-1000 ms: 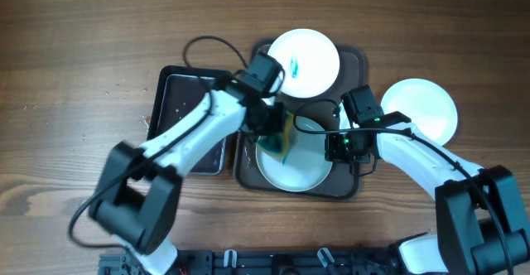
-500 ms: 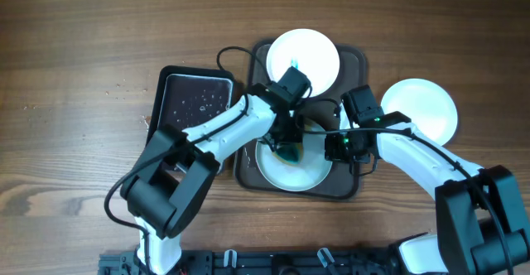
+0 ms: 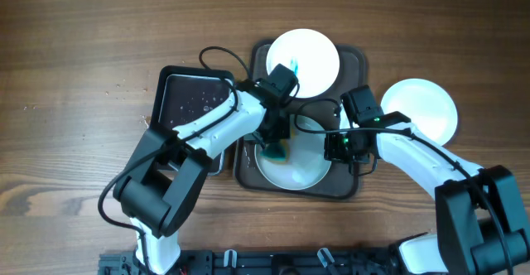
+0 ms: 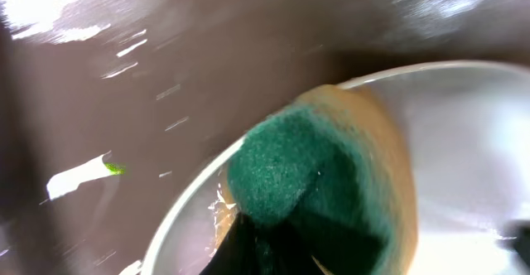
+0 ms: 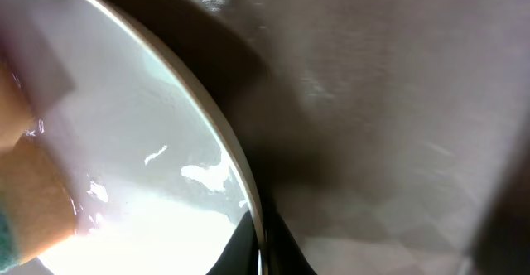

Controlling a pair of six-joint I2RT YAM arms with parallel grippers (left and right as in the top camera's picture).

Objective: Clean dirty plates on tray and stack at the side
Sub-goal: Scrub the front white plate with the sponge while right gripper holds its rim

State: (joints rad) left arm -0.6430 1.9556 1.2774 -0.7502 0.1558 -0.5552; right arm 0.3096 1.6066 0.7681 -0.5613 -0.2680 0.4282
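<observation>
Sponge (image 4: pixel 281 176) slid left | left fingers (image 4: pixel 252 246) grip it (right fingers (image 5: pixel 248 246) pinch plate (image 3: pixel 308 171))

Mid-bench (image 3: pixel 83 43), a tray (image 3: pixel 349 188). On the tray, two plates close together: far plate (image 3: pixel 303 60) at the far end, near plate (image 3: pixel 302 174) at the near end. Right of the tray, directly on the bench, a third plate (image 3: pixel 426 109). Left of the tray, just beside it, a pan (image 3: pixel 195 101). On the near plate's left part, a sponge (image 3: pixel 280 152), under the left end effector (image 4: pixel 273 242). At that plate's right rim, the right end effector (image 5: pixel 261 250).
</observation>
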